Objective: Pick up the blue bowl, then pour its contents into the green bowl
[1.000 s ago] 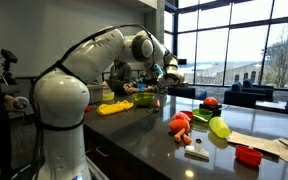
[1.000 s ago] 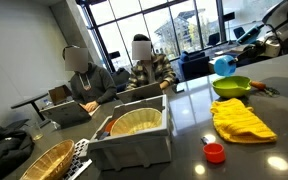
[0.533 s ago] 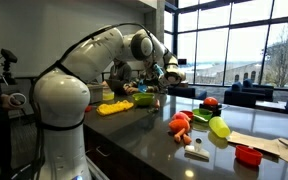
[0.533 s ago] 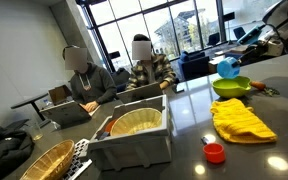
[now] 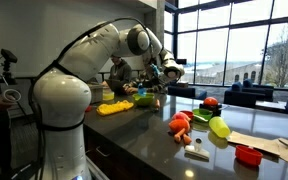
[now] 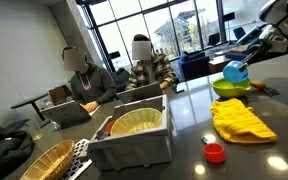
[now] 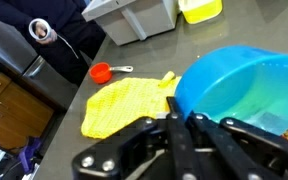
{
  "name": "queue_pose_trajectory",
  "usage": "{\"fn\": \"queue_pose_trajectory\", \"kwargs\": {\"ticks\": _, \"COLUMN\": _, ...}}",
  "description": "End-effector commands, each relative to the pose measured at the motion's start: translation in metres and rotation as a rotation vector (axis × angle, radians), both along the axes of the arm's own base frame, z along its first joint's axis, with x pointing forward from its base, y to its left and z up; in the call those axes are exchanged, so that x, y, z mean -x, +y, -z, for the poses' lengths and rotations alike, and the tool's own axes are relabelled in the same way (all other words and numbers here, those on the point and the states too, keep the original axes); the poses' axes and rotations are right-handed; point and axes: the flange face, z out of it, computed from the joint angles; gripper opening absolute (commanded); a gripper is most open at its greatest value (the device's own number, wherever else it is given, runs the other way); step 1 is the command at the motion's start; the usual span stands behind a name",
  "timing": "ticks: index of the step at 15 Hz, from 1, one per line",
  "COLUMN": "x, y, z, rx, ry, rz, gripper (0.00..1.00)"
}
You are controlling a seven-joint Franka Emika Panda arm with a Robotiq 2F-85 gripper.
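Here the hand [image 6: 244, 63] clamps the tilted blue bowl [image 6: 229, 73], hanging just above the green bowl [image 6: 230, 88].

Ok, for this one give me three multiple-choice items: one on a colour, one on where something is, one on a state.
1. What colour is the cloth lying by the green bowl?
A. yellow
B. white
C. purple

2. Where is the blue bowl?
A. lying on the cloth
B. in the air over the green bowl
C. set down inside the green bowl

3. How does the blue bowl sit?
A. level, mouth up
B. flat, upside down
C. tilted

Answers:
1 A: it is bright yellow in an exterior view and in the wrist view.
2 B: an exterior view shows it held just above the green rim.
3 C: the pincer clamps its rim and its mouth faces partly sideways.
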Motion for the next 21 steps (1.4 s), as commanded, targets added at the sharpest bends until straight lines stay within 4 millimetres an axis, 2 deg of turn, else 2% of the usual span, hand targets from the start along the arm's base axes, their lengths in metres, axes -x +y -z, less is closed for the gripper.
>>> {"fn": "queue_pose_trajectory", "kwargs": {"ticks": 1, "x": 0.020, "y": -0.005, "z": -0.013, "rx": 0.134, "ry": -0.042, "rz": -0.047, "gripper": 0.01}}
{"fn": "queue_pose_trajectory", "kwargs": {"ticks": 4, "x": 0.030, "y": -0.007, "z": -0.025, "rx": 0.273, "ry": -0.096, "rz": -0.118, "gripper": 0.01}}
{"fn": "queue_pose_trajectory", "kwargs": {"ticks": 10, "x": 0.040, "y": 0.002, "z": -0.065, "rx": 0.399, "ry": -0.223, "rz": -0.173, "gripper": 0.01}}
{"fn": "queue_pose_trajectory", "kwargs": {"ticks": 13, "x": 0.048, "y": -0.001, "z": -0.082, "rx": 0.546, "ry": -0.296, "rz": -0.209, "gripper": 0.01}}
{"fn": "queue_pose_trajectory", "kwargs": {"ticks": 17, "x": 0.056, "y": -0.021, "z": -0.082, "rx": 0.740, "ry": -0.358, "rz": -0.234, "gripper": 0.01}}
{"fn": "queue_pose_trajectory", "kwargs": {"ticks": 21, "x": 0.069, "y": -0.045, "z": -0.067, "rx": 0.854, "ry": -0.362, "rz": -0.218, "gripper": 0.01}}
